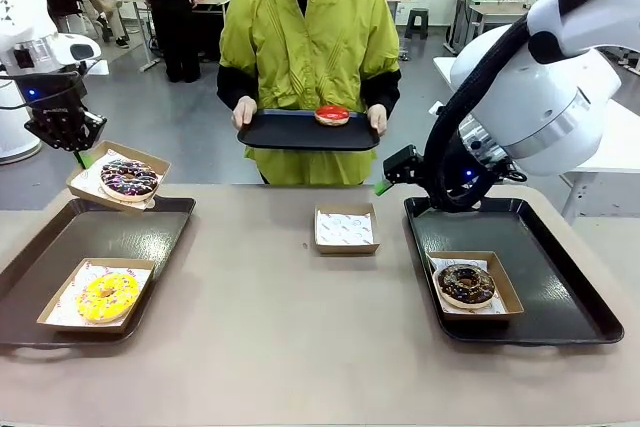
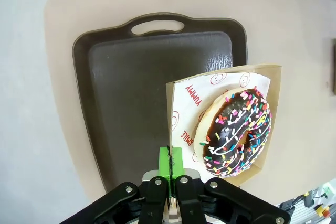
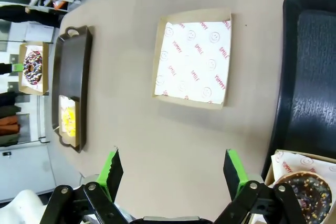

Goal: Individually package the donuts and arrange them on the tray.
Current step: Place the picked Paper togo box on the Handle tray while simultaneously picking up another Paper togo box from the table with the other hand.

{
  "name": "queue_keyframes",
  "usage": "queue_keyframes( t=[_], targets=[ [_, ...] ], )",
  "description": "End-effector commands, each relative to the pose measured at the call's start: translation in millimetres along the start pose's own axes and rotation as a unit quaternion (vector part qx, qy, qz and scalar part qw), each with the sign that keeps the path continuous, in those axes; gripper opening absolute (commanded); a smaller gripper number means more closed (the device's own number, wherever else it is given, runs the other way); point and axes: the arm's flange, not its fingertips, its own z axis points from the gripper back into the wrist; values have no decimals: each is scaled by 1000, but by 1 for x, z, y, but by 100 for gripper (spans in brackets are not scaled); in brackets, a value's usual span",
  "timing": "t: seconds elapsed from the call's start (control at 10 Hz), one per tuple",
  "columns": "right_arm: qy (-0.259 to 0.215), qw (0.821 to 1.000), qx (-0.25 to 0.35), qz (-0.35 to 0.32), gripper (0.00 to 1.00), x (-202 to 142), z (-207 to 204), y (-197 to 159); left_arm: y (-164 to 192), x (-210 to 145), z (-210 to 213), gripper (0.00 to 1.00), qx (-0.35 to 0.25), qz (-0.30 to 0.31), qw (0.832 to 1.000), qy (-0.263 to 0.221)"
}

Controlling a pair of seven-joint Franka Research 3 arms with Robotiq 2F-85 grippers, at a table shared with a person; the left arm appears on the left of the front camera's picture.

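Left end effector (image 2: pixel 170 153) is clamping shut on one wall of the carton (image 1: pixel 140 155) carrying the sprinkled chocolate donut (image 1: pixel 128 178). The carton is hanging above the far corner of the left tray (image 1: pixel 110 237), partly overhanging its rim and not touching down. I'm reading this as the place step.

- It's a single-wall pinch, so the donut's weight is probably levering the free side down. Wrist should be staying level and moving slowly.
- Carton should be shifting inward over the bare far half of the tray before descending. That keeps it well apart from the yellow donut (image 1: pixel 107 295), which is sitting in a second carton (image 1: pixel 60 312) at the near end.
- Base should be lying flat before the end effector is letting go. Then it should be lifting straight up so it isn't dragging the wall.
- Risk: landing on the tray lip and tipping the donut out.

Middle of the table (image 1: pixel 250 347): an empty lined carton (image 1: pixel 345 228) is sitting toward the far edge. Behind it the person is holding a black serving tray (image 1: pixel 290 132) in both hands, with the red donut (image 1: pixel 332 114) on it. That one is likely next for boxing.

Right end effector (image 3: pixel 173 170) is hovering with jaws wide apart, gripping nothing. It is above the table between the empty lined carton and the right tray (image 1: pixel 560 297), where the dark donut (image 1: pixel 466 284) is sitting boxed.
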Motion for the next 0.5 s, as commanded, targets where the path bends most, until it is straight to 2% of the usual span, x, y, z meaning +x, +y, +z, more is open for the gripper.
queue_keyframes(
  t=[0.0,0.4],
  targets=[
    [-4,998,-59,-4,100,7,-24,14,15,21,-13,1,-19,30,999,26],
    [-2,989,-144,-17,100,36,-87,34,41,21,-35,1,-40,48,997,36]
  ],
)
